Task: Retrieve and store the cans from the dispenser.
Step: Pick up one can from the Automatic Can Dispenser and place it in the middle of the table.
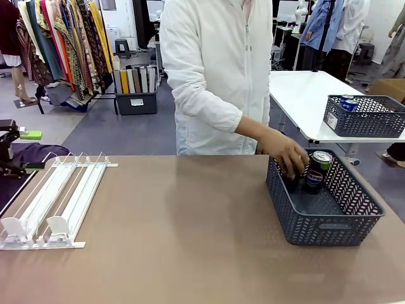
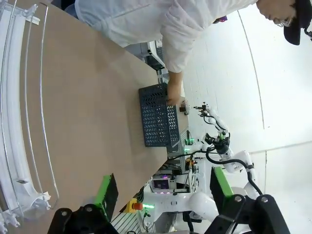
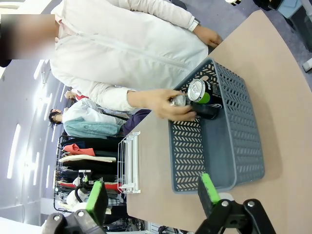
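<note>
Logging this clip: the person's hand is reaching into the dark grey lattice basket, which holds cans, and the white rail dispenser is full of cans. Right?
Not quite. The white rail dispenser holds no cans, as the front view shows. The person's hand is indeed inside the dark grey lattice basket, beside a black, green-marked can.

Two cans (image 1: 318, 171) upright in basket (image 1: 329, 221); white dispenser (image 1: 54, 199) empty.

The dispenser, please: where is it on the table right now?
The dispenser lies along the table's left side in the front view, far from the basket.
</note>
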Controlling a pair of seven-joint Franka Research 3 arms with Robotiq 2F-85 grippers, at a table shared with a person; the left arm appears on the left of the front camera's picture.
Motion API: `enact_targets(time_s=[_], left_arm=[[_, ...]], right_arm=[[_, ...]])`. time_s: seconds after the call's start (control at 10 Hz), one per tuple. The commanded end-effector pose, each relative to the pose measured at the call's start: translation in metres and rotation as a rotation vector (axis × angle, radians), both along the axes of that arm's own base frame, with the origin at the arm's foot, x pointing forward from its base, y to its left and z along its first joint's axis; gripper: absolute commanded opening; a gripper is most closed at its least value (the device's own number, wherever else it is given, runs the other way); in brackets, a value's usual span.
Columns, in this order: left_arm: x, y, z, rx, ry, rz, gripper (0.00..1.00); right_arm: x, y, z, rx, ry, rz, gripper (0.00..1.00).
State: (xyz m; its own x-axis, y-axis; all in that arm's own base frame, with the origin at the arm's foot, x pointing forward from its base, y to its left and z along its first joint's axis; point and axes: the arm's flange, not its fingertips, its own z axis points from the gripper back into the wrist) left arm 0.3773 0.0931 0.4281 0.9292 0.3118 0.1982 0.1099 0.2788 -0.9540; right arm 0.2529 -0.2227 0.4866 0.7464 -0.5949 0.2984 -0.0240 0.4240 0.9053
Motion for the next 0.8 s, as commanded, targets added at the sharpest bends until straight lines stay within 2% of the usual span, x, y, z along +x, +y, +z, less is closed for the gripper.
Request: enact_targets(time_s=[0.0, 0.7], left_arm=[[-0.0018, 0.0021, 0.0057, -0.008, 0.012, -0.005, 1.0], [-0.0018, 0.0021, 0.0057, -0.008, 0.012, -0.005, 1.0]], right_arm=[[0.0031, 0.0002, 0.0018, 0.011, -0.04, -0.001, 1.0], [0.0031, 0.0002, 0.0018, 0.011, -0.04, -0.001, 1.0]])
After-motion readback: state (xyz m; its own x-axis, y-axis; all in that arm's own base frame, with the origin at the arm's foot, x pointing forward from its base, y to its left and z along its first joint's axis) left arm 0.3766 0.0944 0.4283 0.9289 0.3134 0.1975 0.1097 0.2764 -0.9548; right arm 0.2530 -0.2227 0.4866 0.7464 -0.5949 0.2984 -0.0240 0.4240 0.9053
